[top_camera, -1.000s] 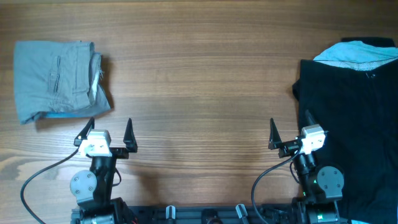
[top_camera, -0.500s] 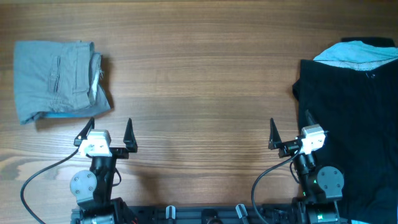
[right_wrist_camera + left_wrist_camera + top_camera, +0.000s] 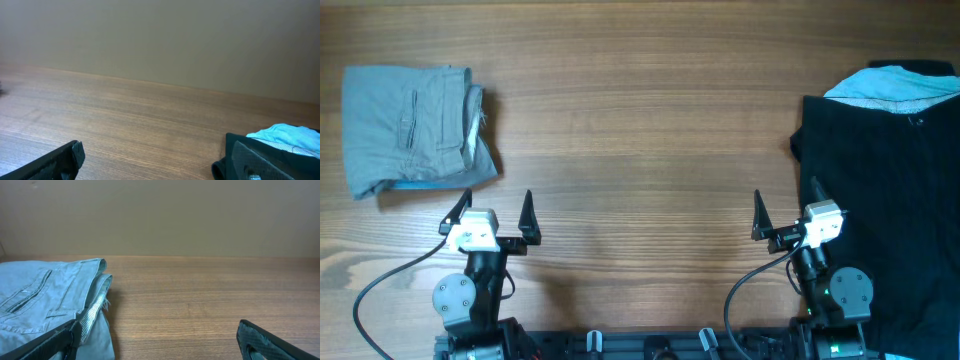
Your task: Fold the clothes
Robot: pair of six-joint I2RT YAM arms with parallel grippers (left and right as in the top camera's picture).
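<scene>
The grey shorts [image 3: 405,125] lie folded into a flat rectangle at the table's far left, pocket side up; they also show at the left of the left wrist view [image 3: 45,295]. My left gripper [image 3: 497,202] is open and empty, just in front and to the right of the shorts, not touching them; the left wrist view [image 3: 157,345] shows bare wood between its fingers. My right gripper [image 3: 785,205] is open and empty near the front right, next to the black garment's left edge; it also shows in the right wrist view [image 3: 152,162].
A big black garment [image 3: 890,200] covers the table's right side. A light-blue piece [image 3: 890,85] lies on its far edge, also showing in the right wrist view [image 3: 285,135]. Bare wooden table [image 3: 640,130] lies between the two arms. A thin light-blue edge [image 3: 420,185] shows under the shorts.
</scene>
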